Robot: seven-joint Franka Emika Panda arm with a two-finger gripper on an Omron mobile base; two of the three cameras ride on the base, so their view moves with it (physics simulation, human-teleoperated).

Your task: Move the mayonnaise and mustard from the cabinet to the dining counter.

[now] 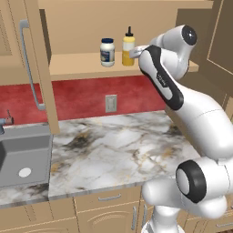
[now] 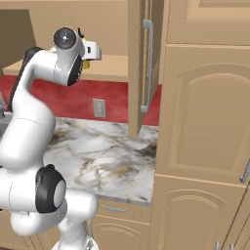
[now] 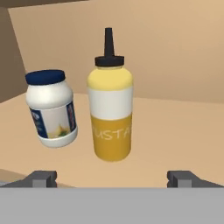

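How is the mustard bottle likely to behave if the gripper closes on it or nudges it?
The mustard stands tall and narrow on the cabinet shelf, so a push high up would probably tip it. Its smooth rounded body may slip or turn in a loose grip. The mayonnaise stands close beside it and might get knocked.

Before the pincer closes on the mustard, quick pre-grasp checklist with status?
1. Cabinet door swung open, shelf reachable: ok.
2. Mustard upright on the shelf, centred ahead of the hand: ok.
3. Pincer open, nothing held: ok.
4. Fingertips level with the bottle body: not ok, they sit short of it in the hand view.
5. Mayonnaise apart from the mustard, gap visible: ok.
6. Room for the finger on the mayonnaise side to pass without touching the jar: cannot tell.
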